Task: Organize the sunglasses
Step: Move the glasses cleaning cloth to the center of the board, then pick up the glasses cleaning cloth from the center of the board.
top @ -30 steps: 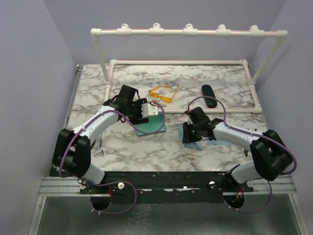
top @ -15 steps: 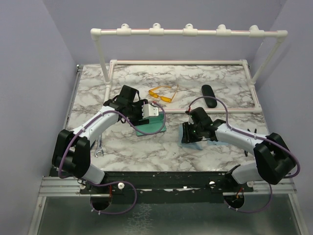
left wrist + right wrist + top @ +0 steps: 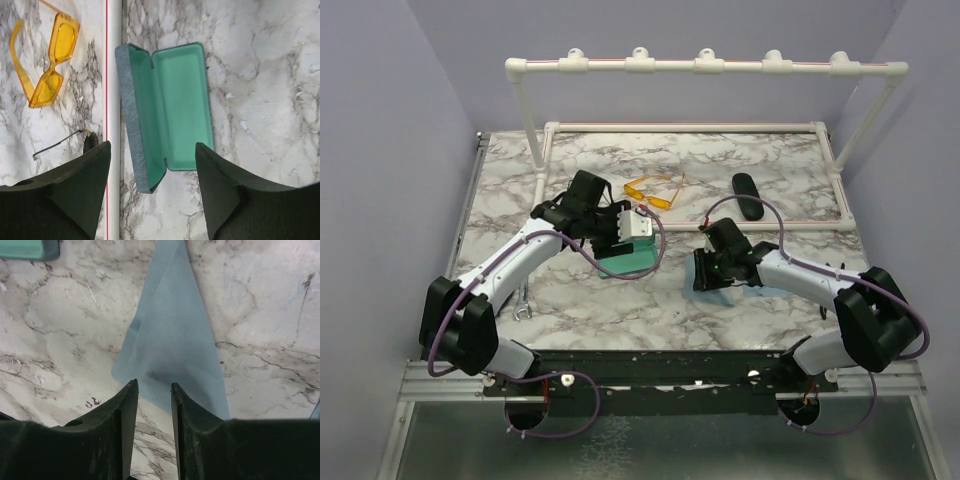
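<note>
I count one yellow pair [image 3: 47, 62], one dark pair [image 3: 90, 142] of sunglasses; left claw [image 3: 152, 150] released, right claw [image 3: 153, 385] I cannot tell

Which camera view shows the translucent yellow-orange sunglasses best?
The left wrist view: the translucent yellow-orange sunglasses lie large at upper left, both lenses clear, left of the white pipe. The top external view shows them small on the marble table. The right wrist view does not show them.

No text, label, brand or number is legible on anything in view.
</note>
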You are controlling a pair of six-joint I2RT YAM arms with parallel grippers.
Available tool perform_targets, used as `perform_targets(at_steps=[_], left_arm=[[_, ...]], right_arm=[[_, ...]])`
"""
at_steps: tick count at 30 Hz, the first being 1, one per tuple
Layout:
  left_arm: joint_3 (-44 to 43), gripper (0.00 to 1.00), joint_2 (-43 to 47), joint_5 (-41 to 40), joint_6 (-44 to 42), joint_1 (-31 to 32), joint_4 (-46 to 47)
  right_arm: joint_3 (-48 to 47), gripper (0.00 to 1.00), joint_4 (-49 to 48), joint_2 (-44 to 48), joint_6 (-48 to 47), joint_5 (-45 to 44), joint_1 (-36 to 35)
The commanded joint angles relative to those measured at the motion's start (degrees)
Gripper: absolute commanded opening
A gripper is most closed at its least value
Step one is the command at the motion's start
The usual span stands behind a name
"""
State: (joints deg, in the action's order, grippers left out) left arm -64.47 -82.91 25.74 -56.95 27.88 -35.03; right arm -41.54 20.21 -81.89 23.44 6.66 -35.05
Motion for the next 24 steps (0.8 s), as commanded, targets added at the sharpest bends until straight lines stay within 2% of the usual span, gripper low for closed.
perform_targets(at_steps=[1,7,10,13,16,24], left_arm=[[0.6,0.69,5.3,6.5,2.0,1.8,-2.6],[5.9,0.69,9.4,10.2,6.0,3.1,-0.6],[8.0,0.69,11.7,10.4,13.7,3.2,3.9],[10.7,0.69,14.2,9.8,22.6,3.2,9.8],[13.1,0.7,16.0,9.7,27.9,3.2,13.1],[15.6,0.69,18.6,7.8,28.7,3.2,14.4]], right_arm=[[-4.1,0.37,0.4,0.9,-0.9,-4.9,-0.1],[-11.1,0.38,1.5,-3.2,-0.8,-13.2,0.6],[-14.0,0.42,1.6,-6.3,-2.1,-13.5,1.5],[-16.8,0.43,1.8,-9.8,-3.7,-12.6,2.6],[-19.4,0.43,3.2,-13.6,-4.8,-11.3,3.2],[-22.3,0.38,6.8,-18.8,-6.8,-9.0,3.4]])
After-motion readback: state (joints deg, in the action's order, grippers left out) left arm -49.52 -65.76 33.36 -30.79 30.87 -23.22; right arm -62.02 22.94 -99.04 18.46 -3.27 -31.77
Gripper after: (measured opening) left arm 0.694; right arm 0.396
